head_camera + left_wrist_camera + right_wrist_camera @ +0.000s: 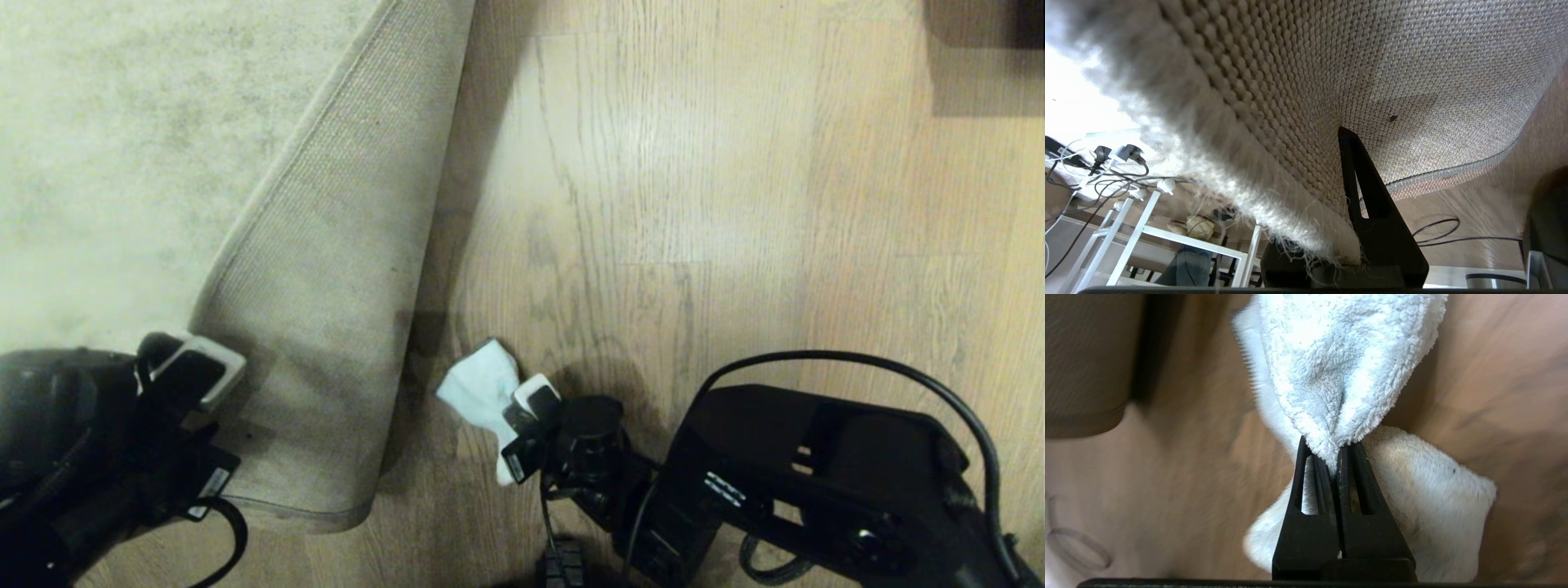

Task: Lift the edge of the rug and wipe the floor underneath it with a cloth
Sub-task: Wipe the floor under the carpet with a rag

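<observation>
Rug edge (326,269) is folded back over the rug's pile, ribbed tan underside up, running in the head view from 12 o'clock down to about 7 o'clock. Its stitched border and corner hang just above the floor (694,204) at the lower left.

Left hand (192,371) at 8 o'clock of the head view, clamped nearly shut on the rug edge. Left wrist view: the woven backing sits against one black finger (1367,196), and the frayed pile side covers the other.

Cloth (482,388), pale mint-blue, sits a little below centre of the head view, just right of the folded rug and apart from it, bunched on the floor. Right hand (522,425) is at its 5 o'clock side, fingers fully closed on a pinched fold of the cloth (1339,375). Right wrist view: the rest of the cloth spreads above and below the fingers (1349,486) against the wood-grain planks.

Floor beside the fold is exposed, with a shadow along the rug.
</observation>
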### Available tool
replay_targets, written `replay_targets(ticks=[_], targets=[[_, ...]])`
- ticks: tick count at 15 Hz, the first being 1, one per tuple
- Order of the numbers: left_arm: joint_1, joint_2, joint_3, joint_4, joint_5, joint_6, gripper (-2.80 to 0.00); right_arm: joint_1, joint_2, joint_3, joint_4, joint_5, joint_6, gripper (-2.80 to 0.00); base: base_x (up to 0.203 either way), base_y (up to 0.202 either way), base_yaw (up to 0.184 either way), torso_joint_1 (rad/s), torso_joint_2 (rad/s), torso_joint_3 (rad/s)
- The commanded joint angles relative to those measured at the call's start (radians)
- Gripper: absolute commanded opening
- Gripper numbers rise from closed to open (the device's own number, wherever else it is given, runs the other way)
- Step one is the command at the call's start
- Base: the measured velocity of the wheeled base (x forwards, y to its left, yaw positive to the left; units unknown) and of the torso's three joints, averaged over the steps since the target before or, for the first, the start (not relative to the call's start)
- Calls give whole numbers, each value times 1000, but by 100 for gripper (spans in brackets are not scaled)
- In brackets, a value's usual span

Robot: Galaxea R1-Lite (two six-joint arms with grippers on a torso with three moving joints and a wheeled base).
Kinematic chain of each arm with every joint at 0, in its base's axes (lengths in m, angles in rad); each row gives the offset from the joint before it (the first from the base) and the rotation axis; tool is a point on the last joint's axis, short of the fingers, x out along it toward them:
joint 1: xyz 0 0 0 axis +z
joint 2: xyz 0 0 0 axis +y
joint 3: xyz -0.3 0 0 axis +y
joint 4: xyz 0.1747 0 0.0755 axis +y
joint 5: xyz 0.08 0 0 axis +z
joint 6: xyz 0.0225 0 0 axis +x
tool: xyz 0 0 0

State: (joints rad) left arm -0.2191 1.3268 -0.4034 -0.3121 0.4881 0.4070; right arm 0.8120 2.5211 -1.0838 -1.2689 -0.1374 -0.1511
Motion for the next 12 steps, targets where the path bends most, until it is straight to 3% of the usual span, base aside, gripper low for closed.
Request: replay_targets(ticks=[1,12], targets=[[0,2,0,-2,3,3,-280,-32,-28,8,-10,-1,-3,-280,0,0,0,0,0,0],[0,2,-1,-2,6,3,-280,-297,-219,85,25,9,-17,-280,0,0,0,0,0,0]])
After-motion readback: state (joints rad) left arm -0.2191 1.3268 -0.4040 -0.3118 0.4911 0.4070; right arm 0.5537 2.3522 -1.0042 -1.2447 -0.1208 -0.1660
